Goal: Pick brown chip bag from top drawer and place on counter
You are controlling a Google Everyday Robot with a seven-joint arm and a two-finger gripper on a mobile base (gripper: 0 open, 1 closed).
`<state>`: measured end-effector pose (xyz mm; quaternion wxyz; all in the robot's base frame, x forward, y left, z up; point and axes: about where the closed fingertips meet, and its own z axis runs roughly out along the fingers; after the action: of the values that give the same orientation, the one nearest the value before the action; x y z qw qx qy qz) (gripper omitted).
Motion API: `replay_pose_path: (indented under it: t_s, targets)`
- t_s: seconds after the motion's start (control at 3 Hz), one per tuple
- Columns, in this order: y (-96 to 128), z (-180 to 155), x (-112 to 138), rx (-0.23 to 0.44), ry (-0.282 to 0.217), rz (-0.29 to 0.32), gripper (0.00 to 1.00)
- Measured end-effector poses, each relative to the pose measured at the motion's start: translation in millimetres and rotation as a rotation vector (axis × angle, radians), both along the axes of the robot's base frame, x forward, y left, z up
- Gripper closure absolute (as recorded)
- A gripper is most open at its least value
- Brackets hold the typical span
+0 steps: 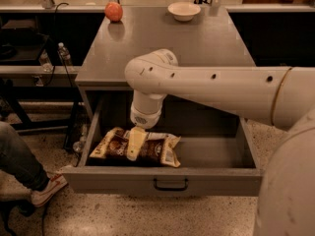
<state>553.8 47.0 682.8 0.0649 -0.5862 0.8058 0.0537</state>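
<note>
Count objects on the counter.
2: red fruit back left, white bowl back centre; arm may hide more. The gripper is in the top drawer, over the brown chip bag.

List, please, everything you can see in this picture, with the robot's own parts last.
chip bag: one, brown with tan ends, left in the open drawer
drawer: one, grey, open below the counter
counter: one, grey, cabinet top
round fruit: one, orange-red, counter's far left
bowl: one, pale, counter's far edge
bottles: two, clear, shelf at left
person's leg: one, dark trousers, floor at left
arm: one, cream, reaching from right into the drawer
gripper: one, cream, over the chip bag's middle
</note>
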Motion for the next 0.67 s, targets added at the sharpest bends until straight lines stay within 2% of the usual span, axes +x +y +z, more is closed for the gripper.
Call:
replay_pose_path:
  t_s: [0.33,0.67]
  targets:
    - [-1,-23,0,-0.012,0.032,-0.041,0.00]
    - [-3,-38,-1,-0.014,0.057,-0.071,0.15]
